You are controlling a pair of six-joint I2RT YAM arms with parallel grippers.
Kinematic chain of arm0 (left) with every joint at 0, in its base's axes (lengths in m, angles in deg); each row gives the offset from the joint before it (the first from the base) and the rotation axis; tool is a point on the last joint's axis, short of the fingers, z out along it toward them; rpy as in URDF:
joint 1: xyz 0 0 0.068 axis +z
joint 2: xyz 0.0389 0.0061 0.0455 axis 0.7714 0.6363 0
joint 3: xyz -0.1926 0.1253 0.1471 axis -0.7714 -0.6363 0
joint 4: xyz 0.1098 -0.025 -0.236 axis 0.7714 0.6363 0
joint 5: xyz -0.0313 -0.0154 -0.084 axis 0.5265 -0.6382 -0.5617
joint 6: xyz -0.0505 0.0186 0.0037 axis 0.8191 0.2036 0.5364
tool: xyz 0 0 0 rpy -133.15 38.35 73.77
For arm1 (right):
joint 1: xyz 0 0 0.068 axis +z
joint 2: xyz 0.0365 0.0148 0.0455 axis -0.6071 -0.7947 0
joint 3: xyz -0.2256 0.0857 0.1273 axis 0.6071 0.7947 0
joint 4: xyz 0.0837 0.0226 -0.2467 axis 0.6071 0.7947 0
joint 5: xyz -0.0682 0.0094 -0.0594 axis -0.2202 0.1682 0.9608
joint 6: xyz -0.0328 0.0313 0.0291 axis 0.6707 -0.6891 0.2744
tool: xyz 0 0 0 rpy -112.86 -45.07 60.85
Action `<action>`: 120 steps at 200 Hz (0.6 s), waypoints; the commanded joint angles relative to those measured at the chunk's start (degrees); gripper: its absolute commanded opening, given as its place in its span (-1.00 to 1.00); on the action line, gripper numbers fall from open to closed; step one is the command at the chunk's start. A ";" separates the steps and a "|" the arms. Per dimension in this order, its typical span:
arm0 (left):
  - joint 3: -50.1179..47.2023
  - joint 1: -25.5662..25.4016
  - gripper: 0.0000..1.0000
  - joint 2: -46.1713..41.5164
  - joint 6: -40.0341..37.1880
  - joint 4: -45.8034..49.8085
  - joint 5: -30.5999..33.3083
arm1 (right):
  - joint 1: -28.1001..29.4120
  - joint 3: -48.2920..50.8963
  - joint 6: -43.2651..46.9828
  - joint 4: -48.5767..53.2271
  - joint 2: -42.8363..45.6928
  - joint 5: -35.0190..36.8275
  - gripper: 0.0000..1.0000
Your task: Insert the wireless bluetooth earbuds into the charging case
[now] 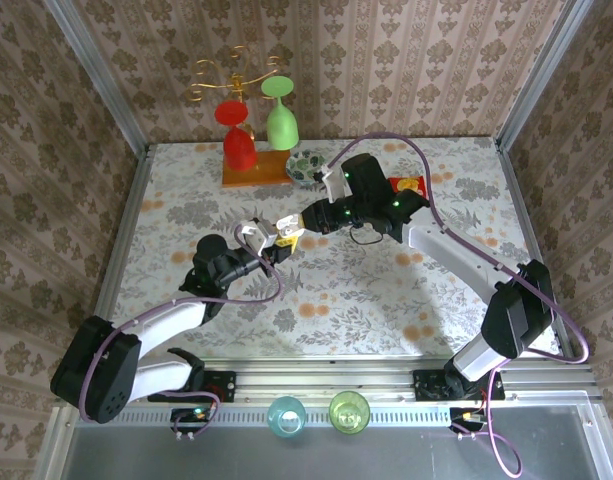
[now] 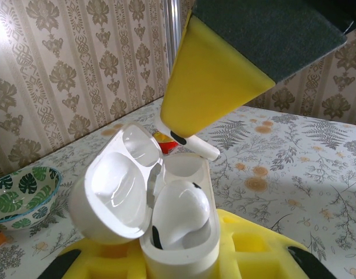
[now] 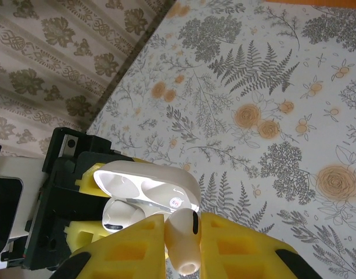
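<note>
Left gripper (image 1: 260,244) was clamped on the case (image 2: 179,250), lid (image 2: 117,192) flipped open, one earbud (image 2: 180,212) seated in its well. Just above, my right gripper (image 3: 183,256) pinched the second earbud (image 3: 182,238) between its yellow pads (image 2: 212,87), stem poking out tilted over the empty well (image 2: 183,165), close but apparently not touching. Last insertion, I judged. It called for lining the stem up with that well, lowering gently, then letting go. My left fingertips were cut off at the frame's bottom, a pad hid the bud's head from the left wrist, and true alignment was hard to read. Farther back sat a leafy bowl (image 2: 24,192).
</note>
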 commanded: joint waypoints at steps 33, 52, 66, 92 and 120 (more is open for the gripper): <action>2.04 -0.46 -0.78 1.40 2.31 -3.43 -1.08 | 0.38 -1.64 -0.61 -2.70 1.03 -1.08 -0.63; 2.44 -0.46 -0.78 1.54 3.43 -3.56 -1.59 | 0.37 -1.30 -0.70 -3.58 0.68 -0.63 -0.64; 2.74 -0.46 -0.78 1.54 4.50 -3.55 -1.73 | 0.37 -0.80 -0.79 -4.58 0.42 -0.54 -0.64; 3.48 -0.45 -0.78 1.59 7.22 -3.80 -1.94 | 0.42 -0.24 -0.55 -5.26 -0.11 -0.10 -0.64; 4.07 -0.46 -0.78 1.81 8.30 -4.22 -3.90 | 0.37 0.48 -0.61 -6.36 -0.12 0.58 -0.64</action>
